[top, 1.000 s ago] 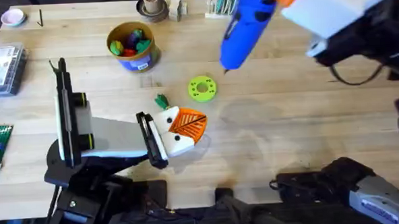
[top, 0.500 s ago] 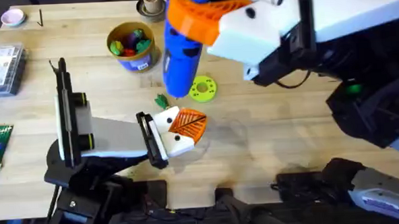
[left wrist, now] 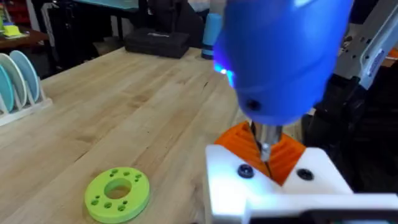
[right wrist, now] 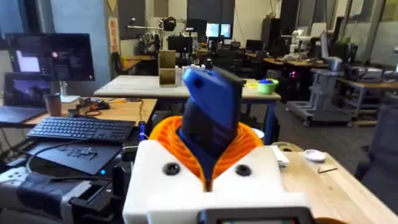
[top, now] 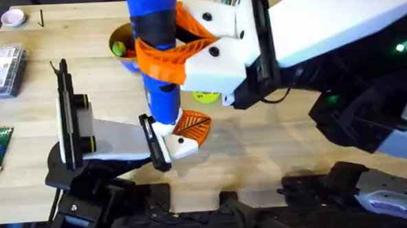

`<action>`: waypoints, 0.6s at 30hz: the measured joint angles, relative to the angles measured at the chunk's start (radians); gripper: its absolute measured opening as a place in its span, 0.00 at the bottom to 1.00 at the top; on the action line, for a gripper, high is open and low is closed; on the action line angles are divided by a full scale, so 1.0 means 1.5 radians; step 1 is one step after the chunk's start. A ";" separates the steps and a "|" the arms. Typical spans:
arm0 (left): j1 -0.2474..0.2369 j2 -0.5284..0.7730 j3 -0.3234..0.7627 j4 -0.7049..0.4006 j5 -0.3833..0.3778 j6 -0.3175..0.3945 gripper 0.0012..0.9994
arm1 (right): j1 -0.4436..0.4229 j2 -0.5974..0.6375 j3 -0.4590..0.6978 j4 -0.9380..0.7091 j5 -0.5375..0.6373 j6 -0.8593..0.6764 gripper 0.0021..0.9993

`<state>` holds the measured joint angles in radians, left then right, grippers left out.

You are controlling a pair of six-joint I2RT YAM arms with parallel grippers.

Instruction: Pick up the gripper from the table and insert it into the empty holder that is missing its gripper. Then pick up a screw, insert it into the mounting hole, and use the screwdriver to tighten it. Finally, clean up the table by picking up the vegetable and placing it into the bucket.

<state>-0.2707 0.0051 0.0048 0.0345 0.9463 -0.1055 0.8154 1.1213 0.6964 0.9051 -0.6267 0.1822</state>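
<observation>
With the screwdriver (top: 157,54) clamped in the right pincer (top: 187,46) and standing close to upright, bit pointing down at the white holders (top: 181,144) right below; right arm reaching across the middle, clearly the one doing the work. Seen from the left wrist, thin metal bit (left wrist: 264,146) just above the orange gripper pieces (left wrist: 283,152) seated in the holders, between two dark mounting holes; touching or not, cannot tell. Left pincer (top: 157,145) closed, the holders below the bit being part of it. Next move, by judgement, a short straight drop along the screwdriver's long axis into the hole.

Counts: one screwdriver, two holders and two orange gripper pieces on each pincer, one lime-green disc (left wrist: 117,193) near the left pincer, one bucket (top: 123,45) partly hidden behind the screwdriver. Vegetable hidden.
</observation>
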 joint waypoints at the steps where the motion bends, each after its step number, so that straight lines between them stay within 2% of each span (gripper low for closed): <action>1: 0.000 0.000 0.000 0.000 0.000 0.000 0.00 | 0.000 0.000 0.000 0.000 0.000 -0.009 0.02; 6: 0.000 0.000 0.000 0.000 0.000 0.000 0.00 | 0.000 0.000 0.000 0.000 0.000 -0.054 0.02; 18: 0.000 0.000 0.000 0.000 0.000 0.000 0.00 | 0.000 0.000 0.000 -0.023 0.000 -0.073 0.02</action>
<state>-0.2707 0.0052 0.0048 0.0345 0.9463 -0.1055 0.8154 1.1213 0.6964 0.8711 -0.6270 0.0719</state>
